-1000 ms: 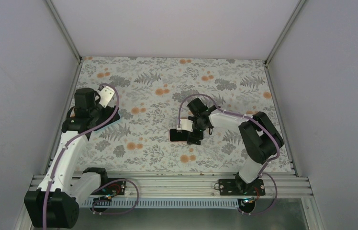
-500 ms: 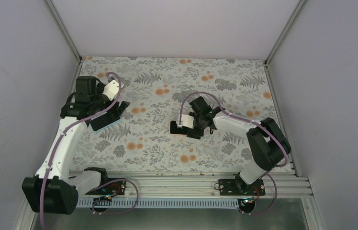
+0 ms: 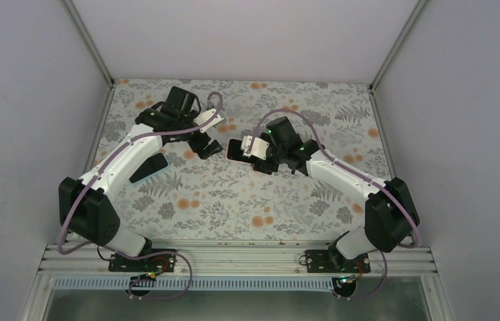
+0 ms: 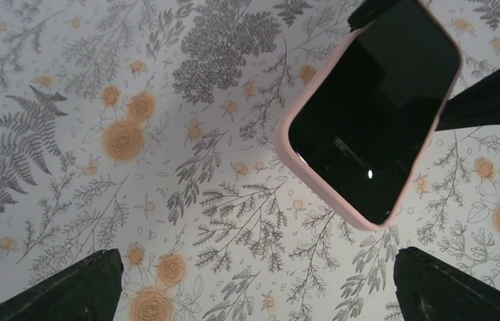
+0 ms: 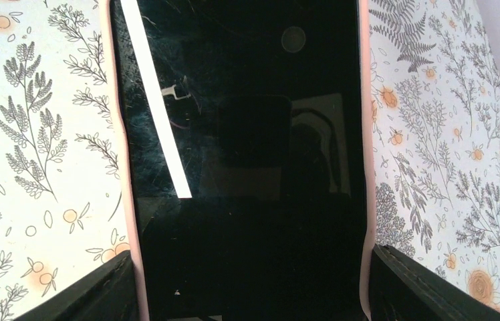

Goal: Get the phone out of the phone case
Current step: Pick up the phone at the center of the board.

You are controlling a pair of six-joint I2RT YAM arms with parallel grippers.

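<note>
phone (image 4: 374, 114), screen up, sitting inside its pink case (image 4: 286, 134): your right gripper (image 3: 254, 152) is pinching the case sides and raising it off the floral table (image 3: 341, 120). your left gripper (image 3: 208, 144), jaws spread wide, is swinging in from the left edge for the pull.

Both arms are leaning forward and inward, wrists angling toward each other. The left gripper (image 3: 211, 147) is hovering with fingers spread wide (tips aiming rightward); the right gripper (image 3: 251, 154) is clamping the phone (image 4: 374, 114).
</note>
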